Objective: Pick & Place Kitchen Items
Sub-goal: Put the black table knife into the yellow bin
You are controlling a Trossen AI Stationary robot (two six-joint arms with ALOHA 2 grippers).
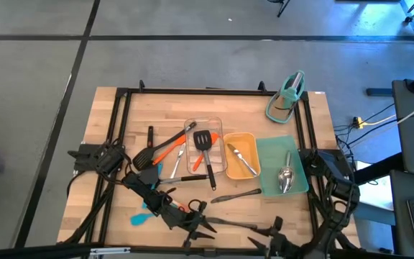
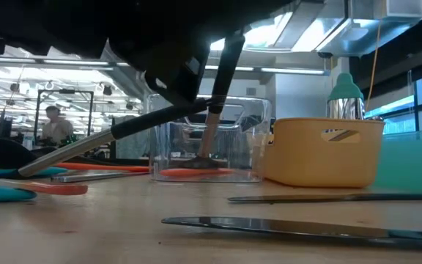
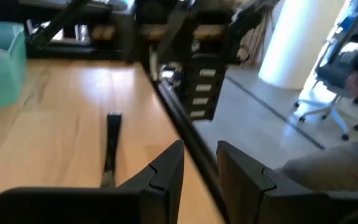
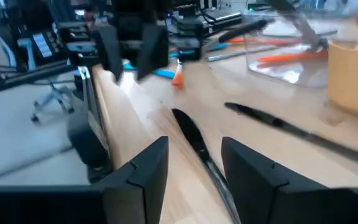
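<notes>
Well, sorting is partway: a black slotted turner (image 1: 204, 140) stands in the clear tray (image 1: 191, 128), a steel piece lies in the yellow tray (image 1: 249, 138) beside it, and a ladle (image 1: 285, 178) rests on the teal tray (image 1: 267, 150). Spatulas (image 1: 165, 152) and a knife (image 1: 236, 195) near the clear tray wait on the bench (image 1: 106, 108). The left tool (image 3: 201, 168) and right tool (image 4: 194, 162) both hover released, empty.

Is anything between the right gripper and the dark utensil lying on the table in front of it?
Nothing visible. In the right wrist view the right gripper has its fingers apart and empty, and the dark utensil lies on bare wood just ahead of them. The left gripper is farther off, beyond it.
</notes>
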